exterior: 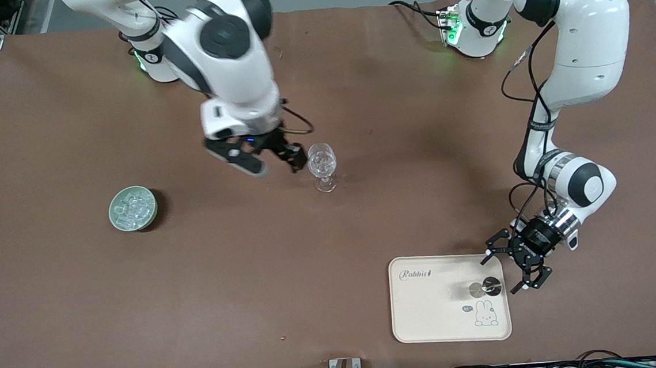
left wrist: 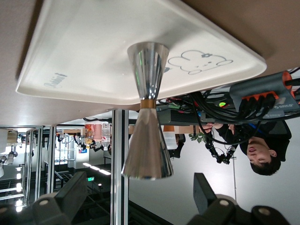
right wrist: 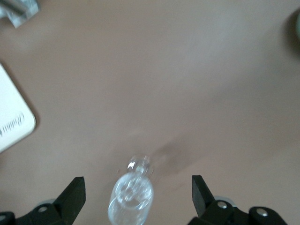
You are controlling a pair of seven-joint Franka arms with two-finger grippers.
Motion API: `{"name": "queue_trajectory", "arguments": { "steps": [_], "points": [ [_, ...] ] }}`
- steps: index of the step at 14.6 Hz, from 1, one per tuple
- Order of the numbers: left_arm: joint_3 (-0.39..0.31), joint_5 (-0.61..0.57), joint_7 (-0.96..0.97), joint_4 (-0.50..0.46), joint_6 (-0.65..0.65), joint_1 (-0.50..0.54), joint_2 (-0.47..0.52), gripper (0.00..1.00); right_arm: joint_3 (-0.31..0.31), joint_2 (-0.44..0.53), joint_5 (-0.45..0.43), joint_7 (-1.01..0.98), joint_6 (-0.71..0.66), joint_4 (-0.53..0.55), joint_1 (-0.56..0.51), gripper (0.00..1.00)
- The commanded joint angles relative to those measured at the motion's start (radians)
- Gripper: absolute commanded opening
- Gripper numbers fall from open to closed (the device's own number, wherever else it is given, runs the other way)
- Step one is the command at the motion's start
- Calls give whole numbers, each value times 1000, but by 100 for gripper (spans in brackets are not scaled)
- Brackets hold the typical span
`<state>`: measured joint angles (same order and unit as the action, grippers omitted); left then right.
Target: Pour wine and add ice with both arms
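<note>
While both of my grippers are hanging with their jaws spread and holding nothing, I am reading the table [exterior: 365,227] from its biggest thing down. Its brown top is lying under both jaws. The cream rabbit tray [exterior: 429,309] is sitting just beside my left gripper [exterior: 517,268], and the steel jigger [exterior: 484,288] is standing upright on it directly ahead of those parted jaws, probably parked there so it cannot tip. My right gripper [exterior: 271,156] is moving high above the stemmed glass [exterior: 322,166], whose bowl is lining up between its open fingers in the wrist view, with clear ice [exterior: 322,162] already inside. More cubes are lying in the green bowl [exterior: 133,208], well apart from those jaws toward the right arm's end, likely as the supply.
</note>
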<state>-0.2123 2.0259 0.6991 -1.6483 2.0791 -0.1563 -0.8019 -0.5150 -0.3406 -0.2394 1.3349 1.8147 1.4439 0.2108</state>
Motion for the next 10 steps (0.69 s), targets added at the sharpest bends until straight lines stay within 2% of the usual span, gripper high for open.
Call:
{"name": "queue_trajectory", "arguments": {
  "steps": [1,4,6,8,10],
  "points": [
    [5,-7,-6,-96,3,18,107,100,4,123,-18,-165,-82,41,-121,100],
    [2,-169,37,-116,-14,52,203,100,172,202,0,-438,-139,43,-136,100],
    [-47,-319,124,-97,-69,57,245,100,289,242,63,-647,-175,43,-136,100],
    [-122,-523,149,-1,-167,55,234,100,419,284,127,-837,-208,52,-133,100],
    [-136,-726,145,117,-188,61,231,100,521,299,149,-1024,-236,53,-137,100]
  ]
}}
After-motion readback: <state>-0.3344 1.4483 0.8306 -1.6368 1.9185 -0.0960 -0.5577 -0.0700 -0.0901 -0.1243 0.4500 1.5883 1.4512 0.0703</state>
